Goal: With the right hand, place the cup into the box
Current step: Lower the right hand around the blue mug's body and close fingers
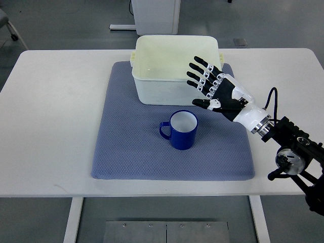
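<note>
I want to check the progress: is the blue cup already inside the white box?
No, the blue cup stands upright on the blue mat in front of the white box, and the right hand is open and holds nothing.

I can read no text, label, brand, number or sign anywhere in my view. The blue cup (183,129) shows me only plain glaze outside and a white inside, the cream box (175,71) just beyond it has bare walls, and the blue-grey mat (126,147) under the cup carries only its woven texture. My right hand (217,90), to the right of the cup, has black and white shells with no print I can make out, and the dark joint on my right arm (293,152), further right of the cup, has small marks too blurred to read.
</note>
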Controlling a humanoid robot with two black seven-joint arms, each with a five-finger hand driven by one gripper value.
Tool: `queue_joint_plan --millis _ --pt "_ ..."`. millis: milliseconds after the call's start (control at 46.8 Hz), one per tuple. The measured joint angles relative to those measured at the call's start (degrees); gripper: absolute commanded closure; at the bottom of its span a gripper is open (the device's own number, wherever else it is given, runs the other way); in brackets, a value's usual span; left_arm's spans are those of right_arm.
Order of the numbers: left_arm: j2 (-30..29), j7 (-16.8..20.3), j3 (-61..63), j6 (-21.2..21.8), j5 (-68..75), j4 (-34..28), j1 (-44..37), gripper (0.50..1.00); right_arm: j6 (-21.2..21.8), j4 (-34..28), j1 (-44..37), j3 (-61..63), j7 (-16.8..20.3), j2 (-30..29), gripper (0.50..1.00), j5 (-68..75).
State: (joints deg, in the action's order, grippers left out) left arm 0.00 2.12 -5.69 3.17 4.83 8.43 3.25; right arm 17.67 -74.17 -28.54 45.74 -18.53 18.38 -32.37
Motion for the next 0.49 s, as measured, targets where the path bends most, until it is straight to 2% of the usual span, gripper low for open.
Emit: queue_joint_plan --millis 257,492 --pt "0.0 -0.01 -0.01 0.0 0.01 0.0 0.0 0.5 -0.13 1.48 2.16 -0.14 -0.45 -2.48 0.509 -1.29" --pt "0.0 -0.01 -0.01 0.0 0.01 0.0 0.0 0.5 -1.14 5.49 2.87 -0.46 -3.16 -4.9 0.511 -2.44"
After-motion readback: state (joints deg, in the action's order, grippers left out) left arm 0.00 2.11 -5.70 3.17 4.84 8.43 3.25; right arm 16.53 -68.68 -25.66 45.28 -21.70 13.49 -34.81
